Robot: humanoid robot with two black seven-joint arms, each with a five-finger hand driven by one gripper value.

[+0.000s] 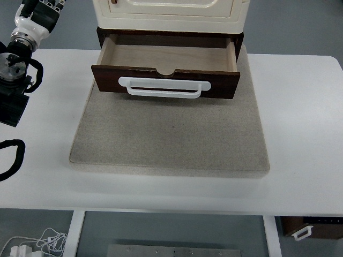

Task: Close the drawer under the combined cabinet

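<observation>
Standing open: drawer [166, 68] under cabinet [170, 13], well right of left robot hand [40, 9]; finger state unclear.

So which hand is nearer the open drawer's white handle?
Left. The left hand is up at the top-left corner, well left of the white handle; the right hand isn't in view.

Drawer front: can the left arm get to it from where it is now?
Probably yes. The drawer stands open, its white handle facing bare mat; nothing lies between it and the left arm.
</observation>
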